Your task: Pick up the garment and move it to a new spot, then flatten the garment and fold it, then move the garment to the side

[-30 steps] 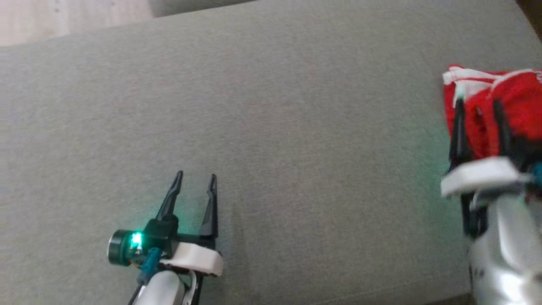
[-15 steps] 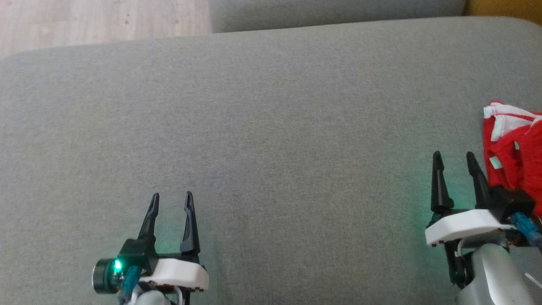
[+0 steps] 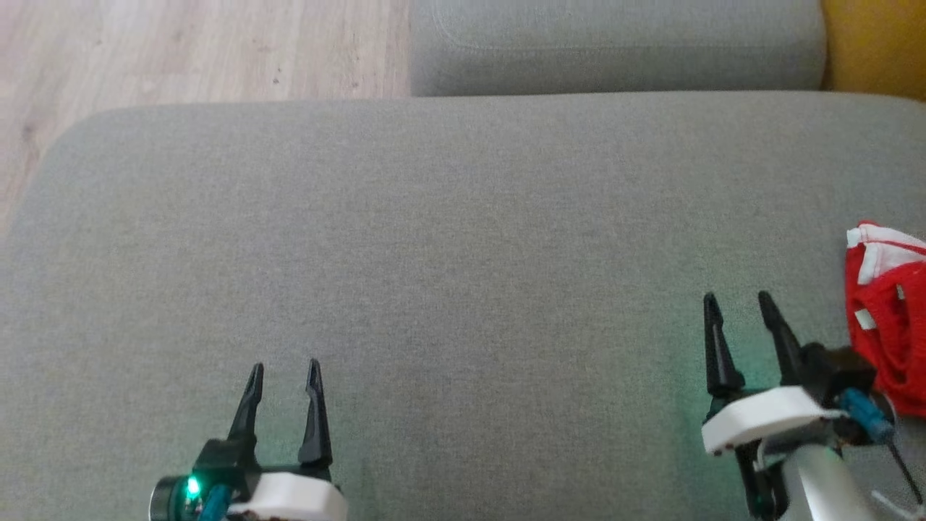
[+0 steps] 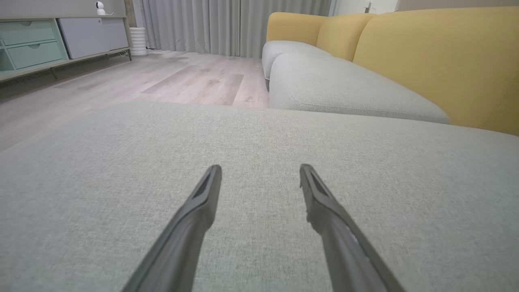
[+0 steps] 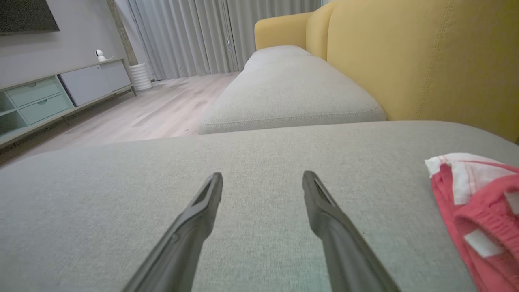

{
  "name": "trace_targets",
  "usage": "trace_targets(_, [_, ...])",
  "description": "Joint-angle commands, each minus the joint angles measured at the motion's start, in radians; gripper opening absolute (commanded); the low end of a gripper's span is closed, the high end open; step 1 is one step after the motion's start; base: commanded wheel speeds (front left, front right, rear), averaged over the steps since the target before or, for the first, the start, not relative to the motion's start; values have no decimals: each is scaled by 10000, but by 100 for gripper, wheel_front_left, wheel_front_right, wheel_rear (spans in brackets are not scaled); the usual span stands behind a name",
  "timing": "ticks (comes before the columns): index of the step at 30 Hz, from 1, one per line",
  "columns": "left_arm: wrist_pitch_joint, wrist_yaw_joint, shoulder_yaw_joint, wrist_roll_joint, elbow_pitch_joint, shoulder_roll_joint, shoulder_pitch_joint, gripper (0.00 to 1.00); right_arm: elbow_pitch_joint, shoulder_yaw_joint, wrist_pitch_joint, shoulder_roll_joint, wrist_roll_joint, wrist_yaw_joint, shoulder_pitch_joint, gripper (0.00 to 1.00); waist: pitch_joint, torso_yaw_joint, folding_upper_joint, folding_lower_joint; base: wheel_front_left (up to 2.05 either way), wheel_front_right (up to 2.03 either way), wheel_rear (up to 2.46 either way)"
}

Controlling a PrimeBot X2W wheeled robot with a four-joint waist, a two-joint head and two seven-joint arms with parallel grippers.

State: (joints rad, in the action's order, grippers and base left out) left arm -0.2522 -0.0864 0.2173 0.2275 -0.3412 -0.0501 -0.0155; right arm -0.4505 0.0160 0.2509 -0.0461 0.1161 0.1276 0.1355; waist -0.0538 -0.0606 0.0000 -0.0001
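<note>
One bunched red-and-white garment (image 3: 888, 318) sits at the far right of the grey seat cushion (image 3: 448, 246), cut off by the edge of my head view (so I can't vouch for how neat the fold is). My worry is the teal cable (image 3: 864, 421) at the right wrist. It runs close to the fabric, and a rightward swing could snag the knit and drag the bundle open. The right gripper (image 3: 738, 298) stands just beside the garment, on its left, fingers pointing past it, spread wide and empty. The left gripper (image 3: 284, 365) is well apart across the cushion, equally wide, holding nothing
</note>
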Motion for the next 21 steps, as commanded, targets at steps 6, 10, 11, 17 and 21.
trace_targets(6, [-95, 194, -574, -25, 269, -1, 120, 100, 156, -431, 108, -42, 205, 31, -165, 100, 428, -45, 0, 1, 0, 0, 0])
trace_targets(10, [-95, 274, -647, -63, 293, -1, 184, 100, 113, -504, 108, -42, 261, 31, -210, 100, 494, -12, 0, 1, 0, 0, 0])
trace_targets(11, [-95, 292, -659, -72, 301, -1, 184, 100, 110, -515, 108, -42, 268, 31, -208, 100, 500, -8, 0, 1, 0, 0, 0])
trace_targets(17, [29, 438, -259, 7, -168, -6, 438, 0, -328, -308, -10, 6, 249, 0, -454, 0, 528, 12, 0, 1, 0, 0, 0])
trace_targets(21, [81, 456, -273, 155, -563, -2, 571, 0, -744, -282, -107, 11, 393, -2, -632, 0, 531, 20, 0, 1, 0, 0, 0])
